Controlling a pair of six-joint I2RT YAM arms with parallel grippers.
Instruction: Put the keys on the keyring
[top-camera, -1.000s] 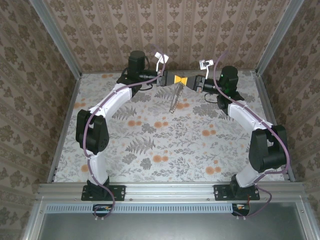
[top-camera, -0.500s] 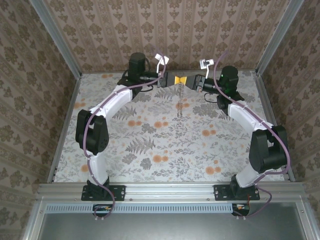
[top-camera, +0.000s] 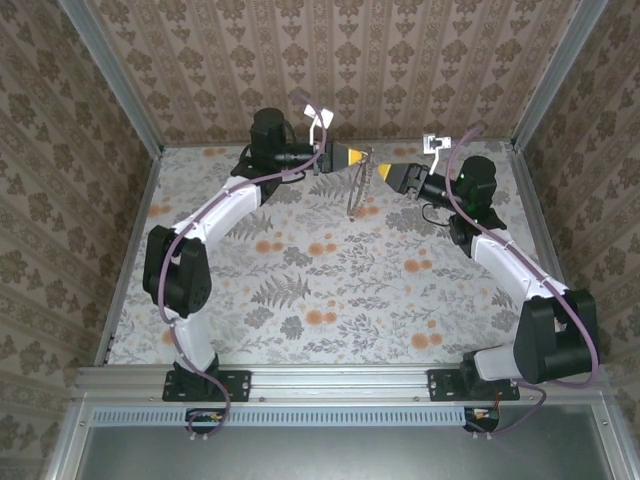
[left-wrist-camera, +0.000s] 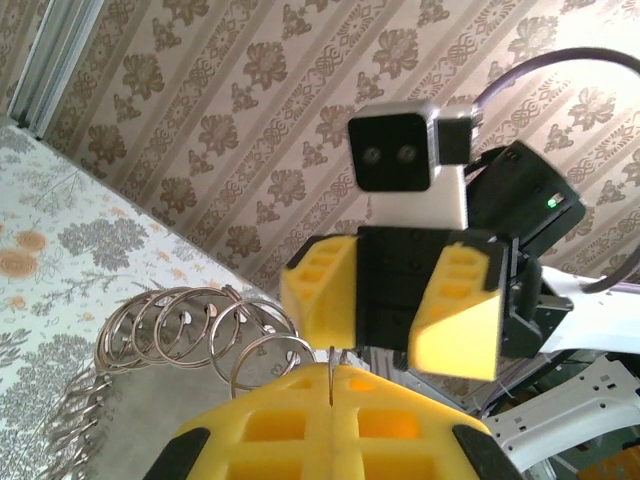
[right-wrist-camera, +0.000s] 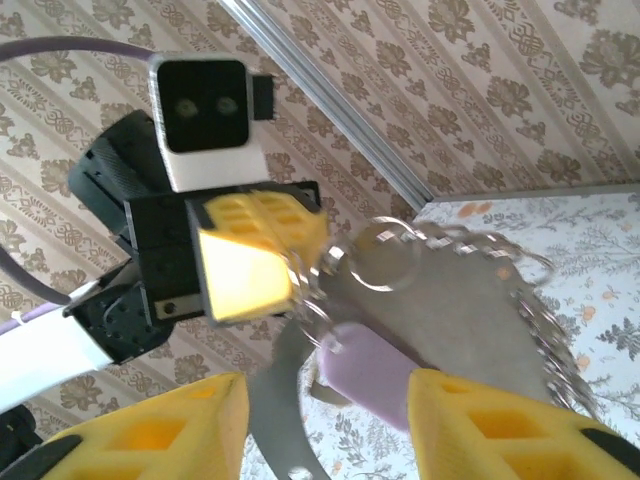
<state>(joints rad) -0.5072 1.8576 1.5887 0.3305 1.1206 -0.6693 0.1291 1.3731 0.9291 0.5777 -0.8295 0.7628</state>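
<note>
From above, both arms reach toward the far wall and their tips face each other over the floral desk (top-camera: 300, 290). The left gripper (top-camera: 358, 157) points right, its yellow jaws pressed together on the top of the keyring (top-camera: 356, 190), which hangs from them as a thin strand over the desk. The right gripper (top-camera: 381, 171) sits just to the right of that strand and slightly lower. It is near the strand but apart from it, and its jaws are too small here to judge.

In the left wrist view, the left gripper (left-wrist-camera: 330, 385) has its jaws shut flat against each other, with a thin metal wire pinched upright in the seam. A row of overlapping rings of the keyring (left-wrist-camera: 190, 320) fans out to the left of the jaws. The right gripper (left-wrist-camera: 388, 312) faces the camera just beyond, its jaws standing apart with nothing between them.

In the right wrist view, the right gripper (right-wrist-camera: 330, 430) has its jaws wide, one at each lower corner. The left gripper (right-wrist-camera: 290, 255) is straight ahead, clamped on small rings. From these the keyring (right-wrist-camera: 540, 318) loops away to the right as a beaded chain. The key (right-wrist-camera: 365, 375), purplish and blurred, hangs just below those rings, in line with the gap between the right jaws. Whether it is threaded on a ring cannot be told.
</note>
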